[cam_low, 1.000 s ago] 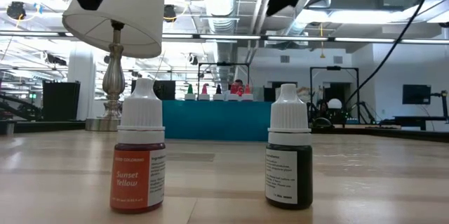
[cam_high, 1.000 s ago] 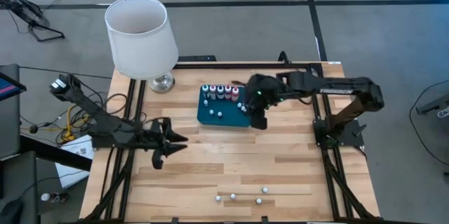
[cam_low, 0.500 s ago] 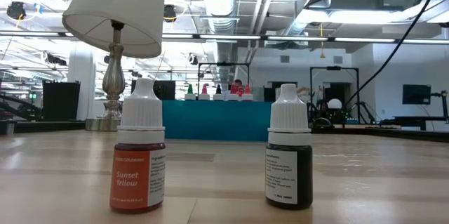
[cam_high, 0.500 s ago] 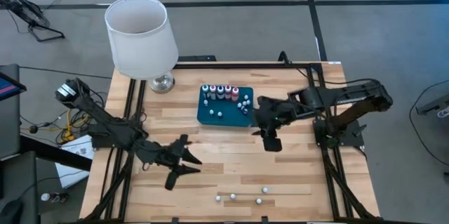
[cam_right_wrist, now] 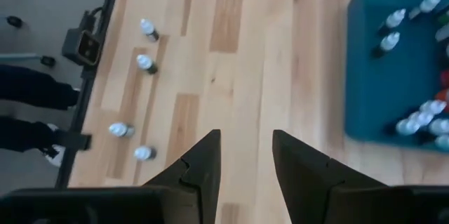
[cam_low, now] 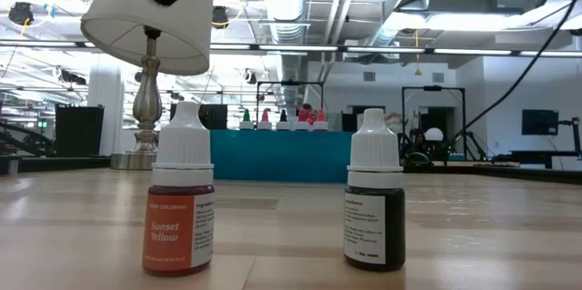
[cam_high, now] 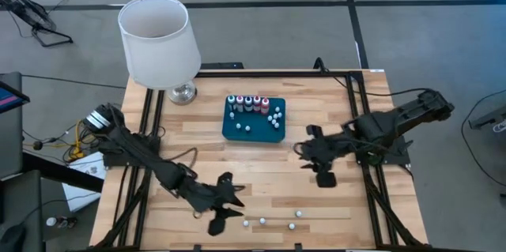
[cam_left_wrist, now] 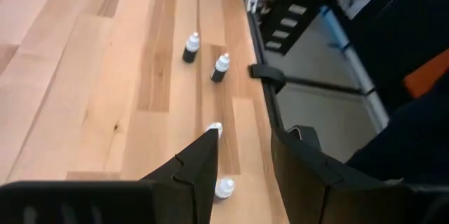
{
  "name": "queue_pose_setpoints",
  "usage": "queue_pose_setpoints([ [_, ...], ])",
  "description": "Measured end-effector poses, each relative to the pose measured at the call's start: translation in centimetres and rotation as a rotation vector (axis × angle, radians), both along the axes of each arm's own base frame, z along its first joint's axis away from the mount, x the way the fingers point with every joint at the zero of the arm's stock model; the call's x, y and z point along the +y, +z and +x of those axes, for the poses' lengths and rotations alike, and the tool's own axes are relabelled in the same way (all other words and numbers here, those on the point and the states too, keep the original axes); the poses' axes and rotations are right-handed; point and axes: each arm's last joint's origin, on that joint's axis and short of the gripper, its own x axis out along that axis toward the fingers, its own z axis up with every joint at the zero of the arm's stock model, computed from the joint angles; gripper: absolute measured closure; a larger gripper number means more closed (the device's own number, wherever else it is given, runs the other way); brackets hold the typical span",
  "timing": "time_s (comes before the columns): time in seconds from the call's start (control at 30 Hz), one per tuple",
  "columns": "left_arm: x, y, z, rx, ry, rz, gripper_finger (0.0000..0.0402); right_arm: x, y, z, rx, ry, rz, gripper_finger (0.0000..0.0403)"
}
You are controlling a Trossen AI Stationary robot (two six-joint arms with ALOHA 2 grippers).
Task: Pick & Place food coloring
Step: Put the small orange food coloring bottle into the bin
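Observation:
Food coloring bottles stand in two groups. A row with coloured caps, plus smaller white ones, stands on the dark teal tray [cam_high: 253, 128] at the table's middle back. Several loose bottles [cam_high: 262, 221] stand upright on their bases near the front edge; the low view shows an orange one [cam_low: 179, 204] and a dark one [cam_low: 375, 204] up close. My left gripper [cam_high: 232, 203] hovers open just left of the loose bottles [cam_left_wrist: 221, 67]. My right gripper [cam_high: 310, 157] is open above bare wood, right of the tray and near its front corner, with the loose bottles [cam_right_wrist: 145, 63] ahead of it.
A table lamp with a white shade [cam_high: 158, 39] stands at the far left corner. Black frame rails [cam_high: 371, 197] run along the table's left and right sides. Bare wood lies between the tray and the loose bottles.
My left gripper has swung from the table's left side toward the near edge and right, up to the loose bottles, and has tipped further down. My right gripper has drawn away from the tray toward the near right. No bottle has moved.

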Motion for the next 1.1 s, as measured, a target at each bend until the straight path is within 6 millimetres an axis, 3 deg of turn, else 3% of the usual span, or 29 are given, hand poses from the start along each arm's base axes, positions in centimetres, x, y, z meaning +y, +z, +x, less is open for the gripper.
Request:
queue_pose_setpoints([
  [0.23, -2.1, 0.2, 3.2, 0.218, -0.012, 0.127, 0.0278, 1.0, -1.1, -4.7, -0.057, -0.061, 0.012, 0.0285],
  [0.47, -3.6, -0.8, 5.4, 0.281, -0.026, 0.149, 0.0278, 1.8, -2.5, -8.0, -0.124, -0.101, 0.037, 0.0285],
  [0.67, -4.5, -3.7, 6.5, 0.388, -0.062, 0.159, 0.0278, 2.4, -3.8, -9.3, -0.123, -0.126, 0.036, 0.0285],
  [0.97, -4.4, -3.8, 6.6, 0.382, -0.054, 0.231, 0.0278, 2.7, -3.9, -9.6, -0.142, -0.126, 0.018, 0.0285],
  [1.1, -4.5, -5.3, 7.1, 0.407, -0.092, 0.231, 0.0278, 2.6, -3.9, -9.6, -0.148, -0.132, 0.011, 0.0285],
])
